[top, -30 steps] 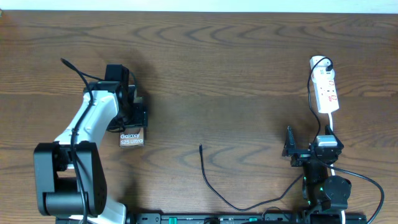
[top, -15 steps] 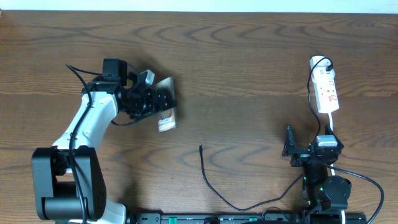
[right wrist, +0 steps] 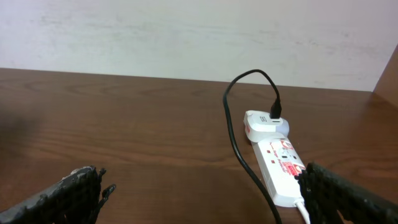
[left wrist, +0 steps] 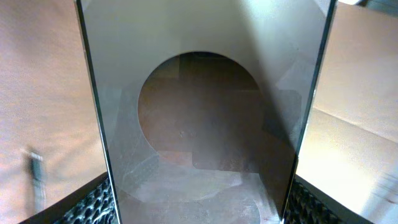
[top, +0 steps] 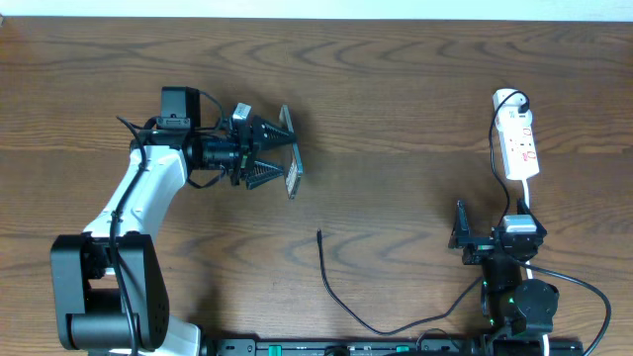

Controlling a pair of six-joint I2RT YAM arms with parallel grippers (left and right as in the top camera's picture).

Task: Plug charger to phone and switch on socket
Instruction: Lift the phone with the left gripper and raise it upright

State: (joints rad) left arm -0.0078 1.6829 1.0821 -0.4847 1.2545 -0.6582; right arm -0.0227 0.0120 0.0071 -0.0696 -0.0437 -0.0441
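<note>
The left arm reaches up from its base and bends at the wrist, so the left hand (top: 277, 153) lies level and points across the bench (top: 396, 99) toward the right arm. Its fingers (left wrist: 93, 205) are spread fairly wide and clamped on the two long edges of the phone (top: 293, 181), which is held off the bench, turned on edge, its glossy face toward the wrist camera.

The charger (top: 336, 292) lies loose on the bench, its plug tip well apart from the held phone, on the side toward the robot.

The right arm sits folded at its base, and the right hand (right wrist: 205, 186) is spread fully apart and holds nothing. The socket (right wrist: 280, 165) lies ahead of it.
</note>
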